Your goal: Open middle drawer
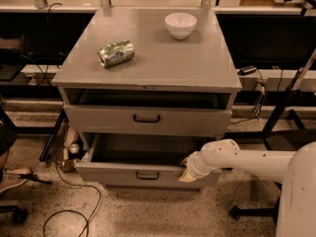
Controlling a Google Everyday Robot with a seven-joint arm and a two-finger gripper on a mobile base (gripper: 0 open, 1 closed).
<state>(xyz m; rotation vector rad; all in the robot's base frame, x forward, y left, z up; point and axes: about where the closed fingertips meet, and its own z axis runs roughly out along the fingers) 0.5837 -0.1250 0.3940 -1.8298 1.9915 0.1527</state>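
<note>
The middle drawer (123, 173) is a shallow grey drawer with a small black handle (147, 175). It stands pulled out well in front of the cabinet, and its dark inside shows. My gripper (187, 174) reaches in from the right on a white arm (247, 159). It sits at the top rim of the drawer's front panel, right of the handle. The taller top drawer (148, 120) with its larger handle sits above, slightly out, with a dark gap under the tabletop. Only a sliver of the lowest drawer (148, 187) shows beneath.
A crushed green can (116, 53) lies on its side and a white bowl (180, 24) stands on the grey cabinet top (153, 63). Cables (69, 216) and small items lie on the floor at the left. A black stand leg (284, 107) is at the right.
</note>
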